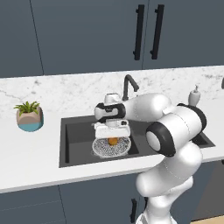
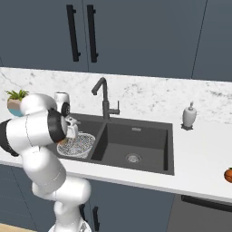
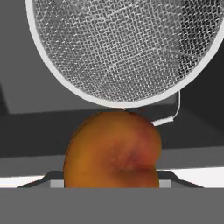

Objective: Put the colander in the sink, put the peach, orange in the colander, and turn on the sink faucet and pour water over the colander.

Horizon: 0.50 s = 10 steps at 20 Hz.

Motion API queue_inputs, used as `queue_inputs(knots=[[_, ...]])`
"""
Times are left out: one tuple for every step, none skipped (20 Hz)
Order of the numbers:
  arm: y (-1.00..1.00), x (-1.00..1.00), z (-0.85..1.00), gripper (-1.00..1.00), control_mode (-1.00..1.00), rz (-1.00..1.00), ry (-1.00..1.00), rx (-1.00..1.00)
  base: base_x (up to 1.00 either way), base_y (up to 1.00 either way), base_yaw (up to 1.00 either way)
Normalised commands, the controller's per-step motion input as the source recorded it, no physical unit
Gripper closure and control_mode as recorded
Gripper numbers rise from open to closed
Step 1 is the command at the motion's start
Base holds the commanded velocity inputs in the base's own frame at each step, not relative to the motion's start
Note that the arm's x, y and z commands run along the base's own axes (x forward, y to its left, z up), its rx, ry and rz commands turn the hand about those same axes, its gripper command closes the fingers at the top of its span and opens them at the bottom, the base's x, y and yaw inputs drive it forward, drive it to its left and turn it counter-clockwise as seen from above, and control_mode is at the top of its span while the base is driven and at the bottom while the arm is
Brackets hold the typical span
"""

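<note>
The white wire-mesh colander (image 1: 104, 149) (image 2: 82, 145) (image 3: 122, 48) sits in the left basin of the dark grey sink (image 1: 78, 131) (image 2: 136, 140), and its mesh looks bare inside. My gripper (image 1: 113, 132) (image 3: 111, 183) hangs just above the colander's rim, shut on the peach (image 1: 113, 141) (image 3: 113, 148), a round orange fruit with a red blush and a cleft. The orange (image 2: 229, 175) lies on the counter at the far right, cut off by the frame edge. Behind the basins stands the black sink faucet (image 1: 127, 86) (image 2: 103, 97), and no water runs from it.
A white soap dispenser (image 1: 194, 96) (image 2: 189, 115) stands on the counter right of the sink. Left of the sink is a small potted plant (image 1: 29, 116) (image 2: 16, 100). The right basin (image 2: 133, 156) holds only its drain. Dark cabinets hang above.
</note>
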Motion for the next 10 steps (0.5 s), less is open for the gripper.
queue_inputs(knots=[[0.08, 0.17, -0.11, 1.0, -1.0, 0.0, -0.41, 0.01, 0.0, 0.0, 0.0], [0.11, 0.18, -0.08, 1.0, -1.0, 0.0, -0.41, 0.01, 0.0, 0.0, 0.0], [0.11, 0.16, -0.13, 1.0, -1.0, 0.0, -0.41, 0.01, 0.0, 0.0, 0.0], [0.08, 0.16, -0.15, 1.0, -1.0, 0.0, -0.4, 0.01, 0.0, 0.0, 0.0], [0.09, 0.2, -0.16, 1.0, -1.0, 0.0, -0.38, 0.01, 0.0, 0.0, 0.0], [0.06, 0.19, -0.15, 1.0, -1.0, 0.0, -0.27, 0.02, 0.0, 0.0, 0.0], [0.06, 0.24, -0.04, 1.0, -1.0, 0.0, -0.13, 0.01, 0.0, 0.0, 0.0], [0.04, 0.35, 0.0, 1.0, -1.0, 0.0, -0.03, 0.0, 0.0, 0.0, 0.0], [0.04, 0.37, 0.0, 1.0, -1.0, 0.0, 0.0, 0.0, 0.0, 0.0, 0.0], [0.09, 0.49, 0.0, 1.0, -1.0, 0.0, 0.03, 0.0, 0.0, 0.0, 0.0]])
